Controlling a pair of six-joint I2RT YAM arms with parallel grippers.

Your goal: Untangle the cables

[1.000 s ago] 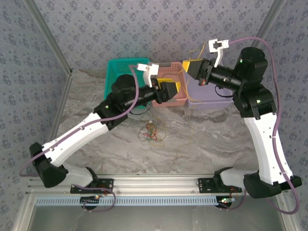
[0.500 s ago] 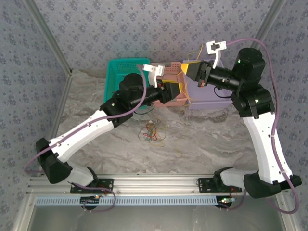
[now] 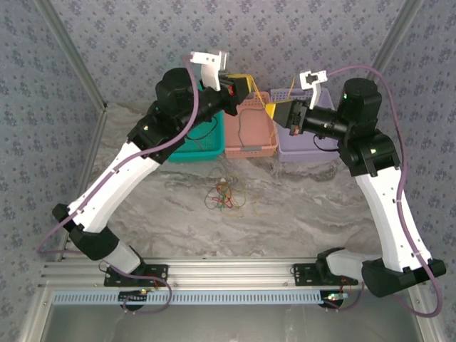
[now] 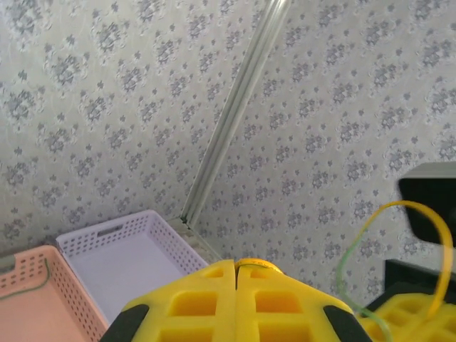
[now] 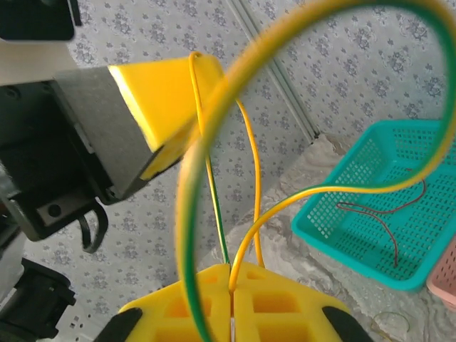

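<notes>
A small tangle of red, orange, yellow and green cables (image 3: 225, 196) lies on the marble table in front of the baskets. My left gripper (image 3: 242, 87) is raised above the pink basket (image 3: 265, 147), shut on a thin yellow cable (image 4: 261, 264) at its tip. My right gripper (image 3: 273, 111) hangs close to its right, jaws pressed together on a yellow-green cable (image 5: 187, 178) that loops up out of them (image 5: 231, 271). In the right wrist view thin yellow strands (image 5: 254, 171) run from my right jaws to the left gripper's fingers (image 5: 160, 89).
Three baskets stand in a row at the back: teal (image 3: 187, 152), pink, purple (image 3: 308, 152). A brown cable (image 5: 377, 222) lies in the teal basket (image 5: 356, 242) and a thin one (image 3: 242, 132) in the pink. The patterned wall and a metal corner post (image 4: 235, 114) are close behind.
My left arm has lifted up and back above the pink basket and its gripper has shut. My right gripper has dropped slightly toward it.
</notes>
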